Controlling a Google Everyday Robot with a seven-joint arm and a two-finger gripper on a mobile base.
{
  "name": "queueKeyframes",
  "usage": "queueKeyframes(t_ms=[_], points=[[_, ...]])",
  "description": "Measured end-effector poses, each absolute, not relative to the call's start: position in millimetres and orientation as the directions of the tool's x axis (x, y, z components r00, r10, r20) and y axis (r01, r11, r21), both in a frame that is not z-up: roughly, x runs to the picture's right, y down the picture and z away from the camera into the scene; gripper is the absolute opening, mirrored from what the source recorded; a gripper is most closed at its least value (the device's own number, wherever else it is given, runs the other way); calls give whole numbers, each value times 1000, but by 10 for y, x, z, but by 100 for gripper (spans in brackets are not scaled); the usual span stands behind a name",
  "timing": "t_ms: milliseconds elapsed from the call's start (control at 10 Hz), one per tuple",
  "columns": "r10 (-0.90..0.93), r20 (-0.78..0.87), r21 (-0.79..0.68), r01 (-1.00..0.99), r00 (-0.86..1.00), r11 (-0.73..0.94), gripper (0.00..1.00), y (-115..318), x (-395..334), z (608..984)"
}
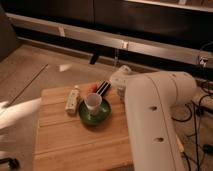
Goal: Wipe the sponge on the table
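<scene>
End effector (120, 85) near green bowl (93, 121) holding white cup (93, 103).

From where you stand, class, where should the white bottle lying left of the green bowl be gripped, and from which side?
Probably grip the white bottle across its narrow middle, coming from above: it lies flat on the table, long axis front-to-back, with the green bowl close beside it. The gripper sits behind the bowl, at the table's far right.

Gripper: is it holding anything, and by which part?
Cannot tell: the gripper sits low over the light wooden plank table, its tip hidden by the white arm.
</scene>
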State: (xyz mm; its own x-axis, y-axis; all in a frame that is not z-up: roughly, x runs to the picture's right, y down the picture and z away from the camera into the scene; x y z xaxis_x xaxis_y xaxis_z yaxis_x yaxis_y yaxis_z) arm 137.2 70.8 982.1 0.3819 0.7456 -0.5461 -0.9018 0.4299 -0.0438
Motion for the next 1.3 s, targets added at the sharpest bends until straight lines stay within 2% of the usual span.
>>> queueKeyframes(t_ms=[400,600,700,800,1000,1200,1300], points=[[754,-489,-124,-890,439,438,0,529,958,9973],[768,-449,-178,-888,457,424,0,462,631,9843],[778,-430,-198,-889,457,413,2,427,468,9664],[787,-424,-193,-894,447,404,7,407,464,9520],[815,-431,-128,-920,389,371,28,412,752,9184],[827,-444,-85,-935,344,343,44,478,974,9030],[832,-458,-66,-945,315,321,59,576,1076,8989]])
